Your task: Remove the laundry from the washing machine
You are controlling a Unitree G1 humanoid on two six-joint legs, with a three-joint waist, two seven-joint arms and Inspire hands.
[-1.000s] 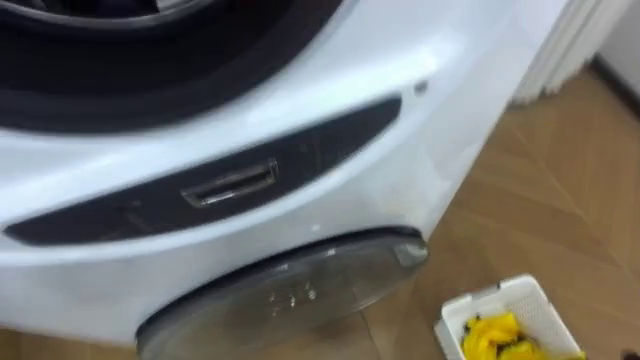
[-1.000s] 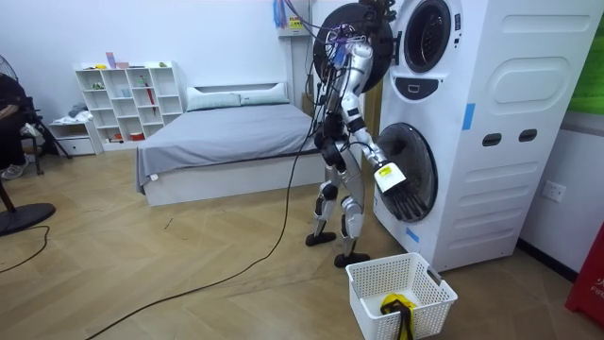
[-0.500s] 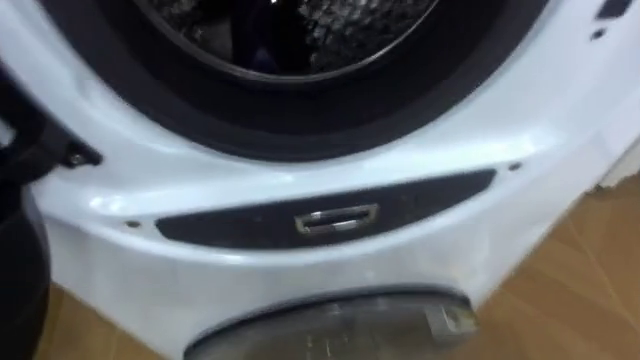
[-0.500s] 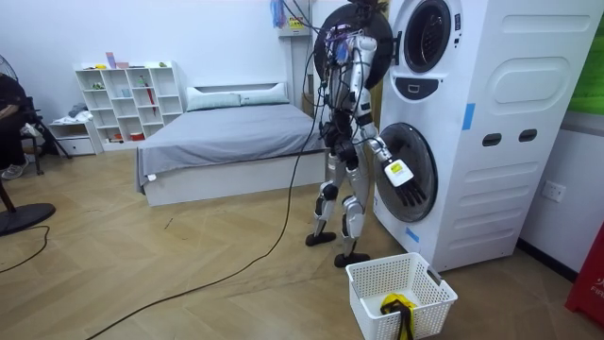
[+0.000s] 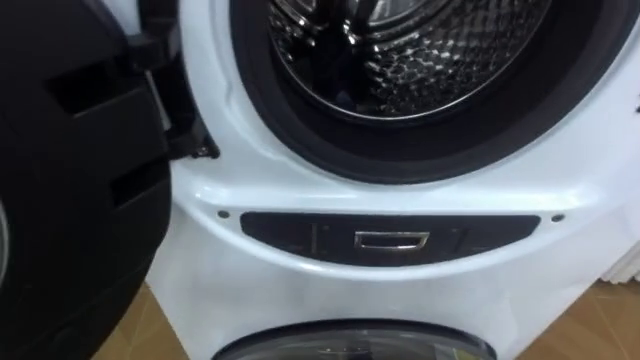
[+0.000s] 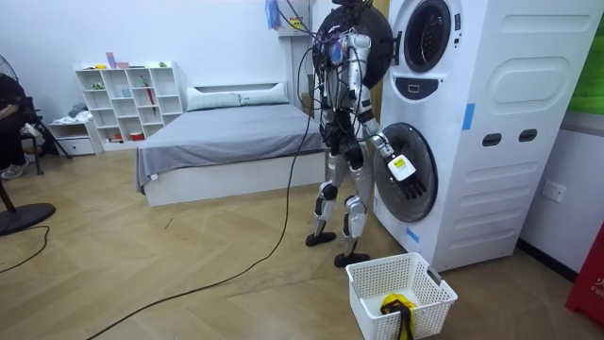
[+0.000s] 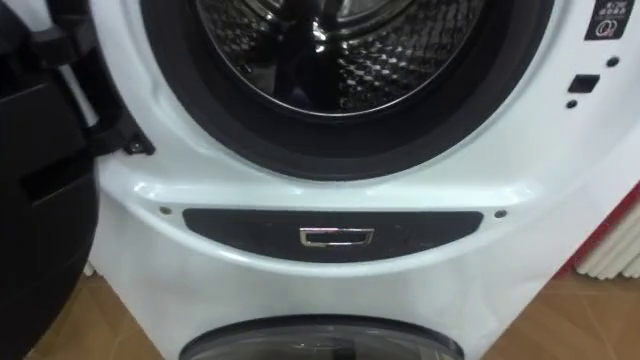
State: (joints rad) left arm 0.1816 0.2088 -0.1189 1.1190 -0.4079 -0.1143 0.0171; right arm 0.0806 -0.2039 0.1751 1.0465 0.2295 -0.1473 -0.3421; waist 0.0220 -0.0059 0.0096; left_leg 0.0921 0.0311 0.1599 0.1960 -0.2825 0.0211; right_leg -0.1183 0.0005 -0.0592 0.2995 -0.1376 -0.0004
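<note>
Roughly partway through, going by the scene. Got the black upper door (image 5: 70,180) swung wide open on the left, so no opening left to do. Staring straight into the steel drum (image 5: 440,60) just right of it. Can't say for sure about leftovers inside: spotted a dark patch (image 7: 300,70) near the middle of the drum, maybe a garment, maybe just a reflection.

Over in the room view, standing close up against the stacked washing machine (image 6: 491,142). Hanging the right hand (image 6: 408,194) down in front of the lower door (image 6: 420,151), fingers loose and pointing at the floor, wrapped round nothing at all. Got one yellow garment (image 6: 396,303) sitting in the white laundry basket (image 6: 363,274) already, down on the floor near the foot of the machine.

Left to do, by my reckoning: reach that empty hand up into the drum, fish out any remaining clothes and drop them in with the yellow one
</note>
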